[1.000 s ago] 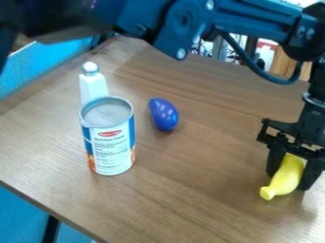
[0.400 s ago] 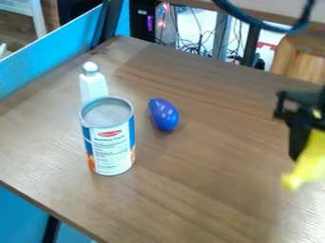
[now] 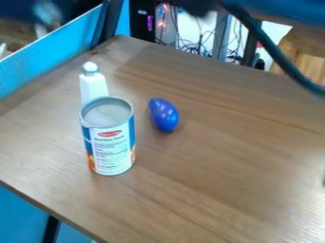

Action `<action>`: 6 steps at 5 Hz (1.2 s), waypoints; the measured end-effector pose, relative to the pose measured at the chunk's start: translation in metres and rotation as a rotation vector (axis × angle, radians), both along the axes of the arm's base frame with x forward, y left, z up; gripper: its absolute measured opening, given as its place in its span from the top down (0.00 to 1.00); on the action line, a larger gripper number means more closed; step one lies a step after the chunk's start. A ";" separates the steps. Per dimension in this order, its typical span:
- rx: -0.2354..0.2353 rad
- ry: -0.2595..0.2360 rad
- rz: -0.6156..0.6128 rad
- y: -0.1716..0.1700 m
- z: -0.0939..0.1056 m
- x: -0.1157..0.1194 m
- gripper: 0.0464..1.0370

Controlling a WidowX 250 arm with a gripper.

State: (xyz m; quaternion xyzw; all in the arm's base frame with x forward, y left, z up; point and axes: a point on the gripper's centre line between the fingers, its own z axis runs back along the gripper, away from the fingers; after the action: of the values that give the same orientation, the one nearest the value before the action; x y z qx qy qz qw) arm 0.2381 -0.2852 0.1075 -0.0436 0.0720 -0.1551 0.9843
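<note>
Can [image 3: 111,142] stood upright on bench [image 3: 209,190], white bottle [image 3: 94,87] partly hidden behind; blue teardrop-shaped object [image 3: 164,115] laid nearby. End effector's state cannot be told.

My inspection finds a smooth, glossy blue object [image 3: 164,115], a can [image 3: 111,142] with metallic rim, wood-grained tabletop [image 3: 190,180]

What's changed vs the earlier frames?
The arm swung right across the top of the view, its cable now slanting down to the right edge. The claw carried the yellow object rightward from its earlier spot over the table; no release seen. Unchanged: can, white bottle, blue egg-shaped object.
</note>
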 end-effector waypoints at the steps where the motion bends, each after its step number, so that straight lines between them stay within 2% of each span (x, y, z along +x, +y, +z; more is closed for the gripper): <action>1: 0.056 0.011 -0.031 -0.015 -0.015 -0.012 0.45; 2: 0.113 0.043 -0.033 -0.014 -0.038 -0.015 0.45; 3: 0.143 0.061 -0.028 -0.014 -0.048 -0.013 0.45; 4: 0.147 0.064 -0.012 -0.012 -0.049 -0.012 0.45; 5: 0.169 0.096 0.003 -0.004 -0.049 -0.012 0.40; 6: 0.154 0.090 0.047 0.006 -0.038 -0.010 0.10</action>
State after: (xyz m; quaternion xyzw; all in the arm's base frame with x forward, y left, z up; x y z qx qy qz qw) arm 0.2278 -0.2790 0.0692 0.0237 0.1270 -0.1236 0.9839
